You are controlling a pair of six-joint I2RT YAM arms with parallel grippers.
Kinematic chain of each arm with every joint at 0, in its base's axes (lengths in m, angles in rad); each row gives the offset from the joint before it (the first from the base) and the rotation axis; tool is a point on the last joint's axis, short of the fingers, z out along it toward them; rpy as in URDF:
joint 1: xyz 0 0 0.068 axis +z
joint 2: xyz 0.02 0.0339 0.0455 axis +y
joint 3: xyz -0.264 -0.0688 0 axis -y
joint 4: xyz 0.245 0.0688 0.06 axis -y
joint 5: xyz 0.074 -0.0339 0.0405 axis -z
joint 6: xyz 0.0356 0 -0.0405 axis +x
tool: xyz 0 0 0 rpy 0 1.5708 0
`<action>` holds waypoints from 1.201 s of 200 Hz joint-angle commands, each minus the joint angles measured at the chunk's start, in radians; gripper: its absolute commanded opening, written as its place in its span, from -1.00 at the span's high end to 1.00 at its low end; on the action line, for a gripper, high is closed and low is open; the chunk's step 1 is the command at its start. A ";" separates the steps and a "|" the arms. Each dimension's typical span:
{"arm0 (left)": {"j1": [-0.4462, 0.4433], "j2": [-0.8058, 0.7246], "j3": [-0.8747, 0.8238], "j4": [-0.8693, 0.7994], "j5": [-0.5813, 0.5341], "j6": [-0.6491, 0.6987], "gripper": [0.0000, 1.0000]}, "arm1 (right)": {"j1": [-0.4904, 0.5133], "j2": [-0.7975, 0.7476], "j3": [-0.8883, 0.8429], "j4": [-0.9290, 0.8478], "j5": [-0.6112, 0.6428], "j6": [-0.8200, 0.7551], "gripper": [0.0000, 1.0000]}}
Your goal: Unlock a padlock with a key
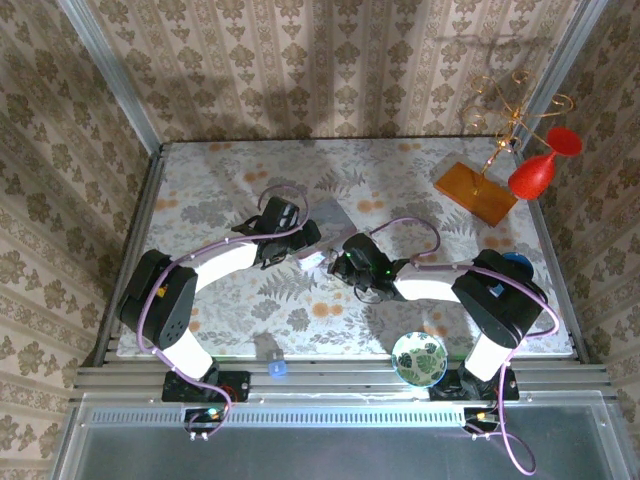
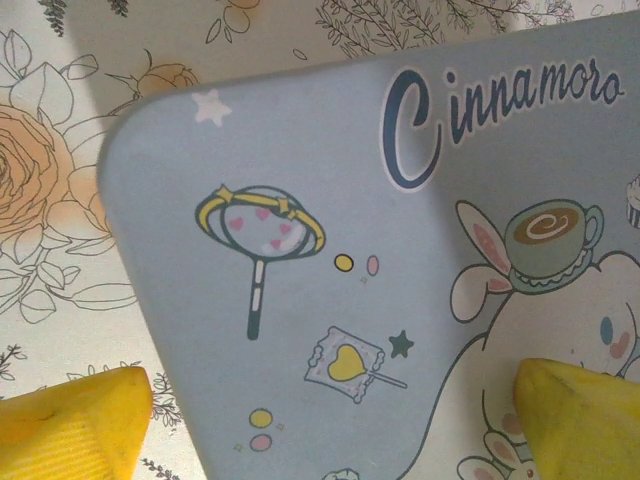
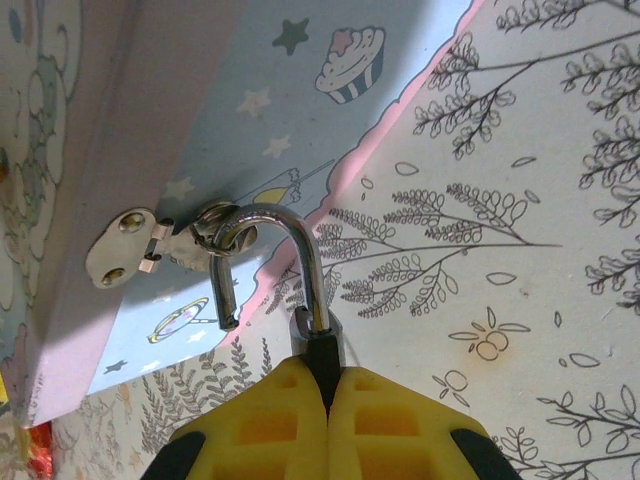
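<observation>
The padlock [image 3: 312, 270] has its dark body pinched between the yellow fingers of my right gripper [image 3: 328, 375], which is shut on it. Its silver shackle stands open, with the free end out and the curve hooked through the ring of the hasp [image 3: 125, 245] on the pale blue tin box [image 3: 200, 120]. My left gripper [image 2: 330, 420] is open, hovering at a corner of the box lid [image 2: 300, 150]: one fingertip [image 2: 80, 420] is over the table and the other is over the lid. In the top view both grippers meet at the box [image 1: 330, 215]. The key is hidden.
A green patterned bowl [image 1: 419, 358] sits at the near edge by the right arm's base. A small blue cap [image 1: 277, 369] lies on the front rail. An orange base with a gold wire stand and red cones [image 1: 476, 190] occupies the back right.
</observation>
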 commanded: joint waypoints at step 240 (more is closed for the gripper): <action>-0.012 0.025 -0.022 -0.056 -0.010 0.024 -0.53 | -0.112 -0.086 -0.070 0.079 0.003 0.000 1.00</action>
